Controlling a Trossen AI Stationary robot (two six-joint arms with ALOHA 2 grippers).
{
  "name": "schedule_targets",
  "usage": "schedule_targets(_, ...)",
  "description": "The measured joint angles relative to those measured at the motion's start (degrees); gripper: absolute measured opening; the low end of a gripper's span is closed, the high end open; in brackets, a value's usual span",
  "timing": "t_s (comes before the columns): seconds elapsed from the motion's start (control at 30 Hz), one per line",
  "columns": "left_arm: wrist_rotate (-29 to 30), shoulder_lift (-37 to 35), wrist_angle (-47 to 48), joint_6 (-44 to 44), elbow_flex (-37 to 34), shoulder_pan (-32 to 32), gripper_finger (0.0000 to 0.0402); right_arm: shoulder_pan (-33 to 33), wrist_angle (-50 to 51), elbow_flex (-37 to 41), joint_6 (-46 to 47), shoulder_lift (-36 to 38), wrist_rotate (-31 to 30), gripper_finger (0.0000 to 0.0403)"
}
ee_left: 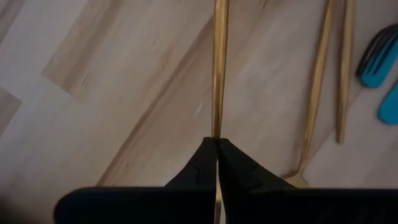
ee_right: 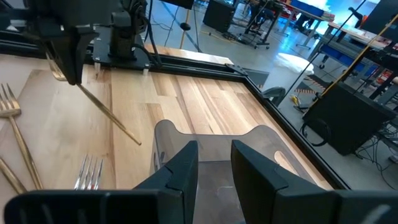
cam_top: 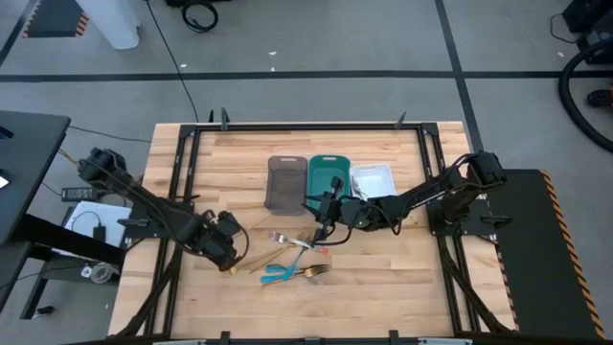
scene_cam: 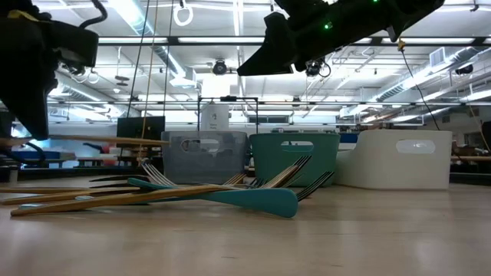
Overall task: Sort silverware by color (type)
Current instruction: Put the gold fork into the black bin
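Note:
My left gripper point(ee_left: 217, 142) is at the table's near left point(cam_top: 230, 251), shut on a slim gold piece of silverware point(ee_left: 219, 62). In the right wrist view that piece point(ee_right: 112, 118) slants out below the gripper. The other silverware lies in a loose pile point(cam_top: 295, 264) on the wood: gold forks point(cam_top: 314, 273), blue-handled pieces point(cam_top: 276, 276), an orange-handled one point(cam_top: 297, 244) and two gold pieces point(ee_left: 323, 87) beside the held one. My right gripper point(ee_right: 214, 155) hangs open above the table point(cam_top: 321, 218), just in front of the grey-brown tray point(ee_right: 267, 140), with nothing between its fingers. My left gripper pinches the gold piece's thin shaft point(ee_left: 217, 127) between its two fingertips. The fingers come from above, slanting down. The shaft runs straight out ahead of them and also back between them. The piece is off the wood and tilted point(ee_right: 124, 130), its long free end toward the grey-brown tray.
Three trays stand side by side at the table's far middle: grey-brown point(cam_top: 286, 182), teal point(cam_top: 328, 177) and white point(cam_top: 372, 179). A dark frame point(cam_top: 182, 172) borders the tabletop. Bare wood lies at the near right point(cam_top: 402, 287) and the far left point(cam_top: 230, 163).

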State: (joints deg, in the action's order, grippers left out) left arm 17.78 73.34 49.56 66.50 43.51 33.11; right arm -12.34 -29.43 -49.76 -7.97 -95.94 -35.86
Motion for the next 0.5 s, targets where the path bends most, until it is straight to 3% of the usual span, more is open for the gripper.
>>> schedule_targets(0.5,2.49,-1.88,-0.02,-6.78,5.13,-3.97,0.0009,0.00,0.00,0.00,-0.15,0.00,0.00,0.0103)
